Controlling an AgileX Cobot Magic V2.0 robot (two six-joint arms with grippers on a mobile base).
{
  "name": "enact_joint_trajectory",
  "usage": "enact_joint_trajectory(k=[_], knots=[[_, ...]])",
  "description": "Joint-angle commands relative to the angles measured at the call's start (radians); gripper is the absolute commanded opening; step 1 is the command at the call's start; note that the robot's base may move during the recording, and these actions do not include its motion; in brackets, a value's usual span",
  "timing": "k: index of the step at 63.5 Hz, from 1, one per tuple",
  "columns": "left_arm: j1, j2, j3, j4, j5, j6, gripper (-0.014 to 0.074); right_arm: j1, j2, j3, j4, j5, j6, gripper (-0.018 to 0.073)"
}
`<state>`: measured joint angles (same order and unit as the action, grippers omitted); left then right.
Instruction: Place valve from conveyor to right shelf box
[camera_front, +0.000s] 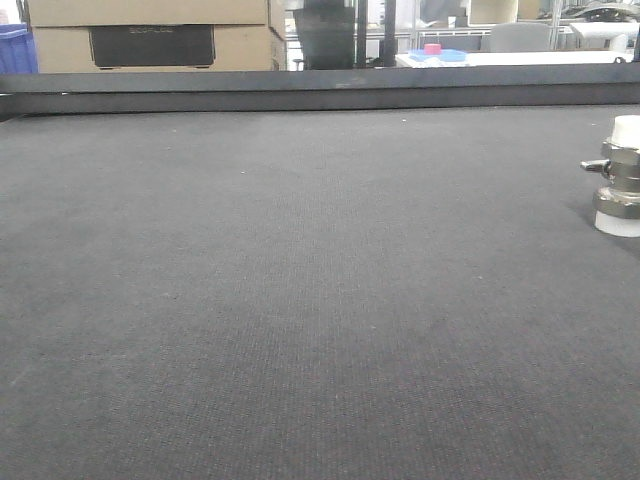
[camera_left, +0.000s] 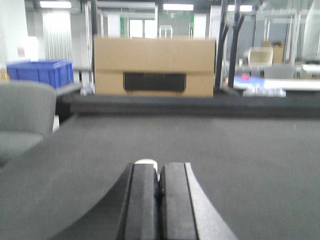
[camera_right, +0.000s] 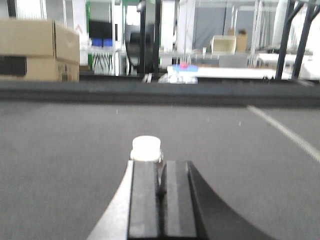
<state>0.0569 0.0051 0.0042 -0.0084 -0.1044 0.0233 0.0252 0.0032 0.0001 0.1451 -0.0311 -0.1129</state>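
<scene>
The valve (camera_front: 618, 175) stands upright on the conveyor (camera_front: 300, 300) at the frame's right edge. The left claw (camera_left: 159, 170) and right claw (camera_right: 160, 169) are both clenched, grasping nothing.

The front view's right edge cuts off the valve (camera_front: 619, 176).

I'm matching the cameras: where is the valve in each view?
Front: valve at the right edge, upright on the belt.
Left wrist: only a white sliver past the fingertips; cannot tell.
Right wrist: valve at centre, just past the fingertips.
Shared: cardboard box beyond the belt.
</scene>
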Motion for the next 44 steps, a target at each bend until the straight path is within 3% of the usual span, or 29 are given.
enact_joint_trajectory(k=[1,11,17,24,28,36,40,44], knots=[[0.003,-0.005,-0.004,0.003,-0.083,-0.007,-0.0111,-0.006,-0.003,-0.004,0.001,-0.063,0.003,-0.0155],[0.003,-0.004,-0.125,0.003,0.004,-0.007,-0.0111,-0.006,-0.003,-0.187,0.001,0.058,0.003,-0.0155],[0.003,0.050,-0.255,0.003,0.127,-0.007,-0.0111,-0.006,0.015,-0.299,0.001,0.152,0.003,-0.0142],[0.003,0.154,-0.401,0.003,0.313,-0.007,-0.0086,-0.006,0.105,-0.422,0.001,0.240,0.003,0.0017],[0.003,0.230,-0.477,0.003,0.376,-0.007,0.0001,-0.006,0.178,-0.479,0.001,0.265,0.003,0.0165],[0.003,0.369,-0.603,0.003,0.462,-0.007,0.0293,-0.006,0.315,-0.555,0.001,0.264,0.003,0.0452],[0.000,0.420,-0.649,0.001,0.499,-0.007,0.0440,-0.006,0.367,-0.576,0.001,0.271,0.003,0.0549],[-0.014,0.468,-0.686,-0.012,0.533,-0.007,0.0559,-0.006,0.418,-0.581,0.001,0.261,0.003,0.0569]])
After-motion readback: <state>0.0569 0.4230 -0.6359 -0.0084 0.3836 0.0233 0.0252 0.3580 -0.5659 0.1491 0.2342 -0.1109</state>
